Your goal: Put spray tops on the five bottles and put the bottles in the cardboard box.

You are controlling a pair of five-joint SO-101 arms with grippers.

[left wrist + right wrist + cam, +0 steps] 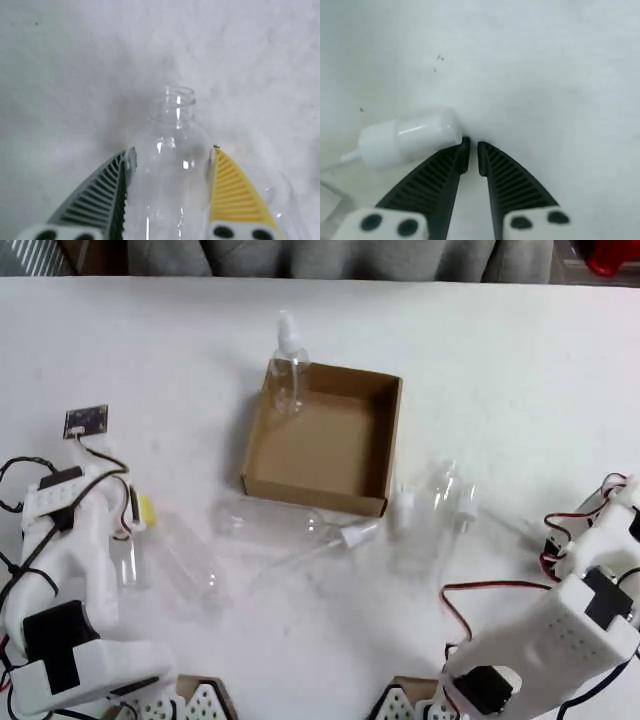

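Left wrist view, end effector (170,155) w/ bottle (176,117)

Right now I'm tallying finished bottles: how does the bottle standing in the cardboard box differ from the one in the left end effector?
The boxed bottle wears a white spray top; the gripped bottle has a bare open neck. The boxed bottle stands in a corner of the cardboard box; the gripped bottle is outside it, clamped by the left end effector. Both are clear plastic.
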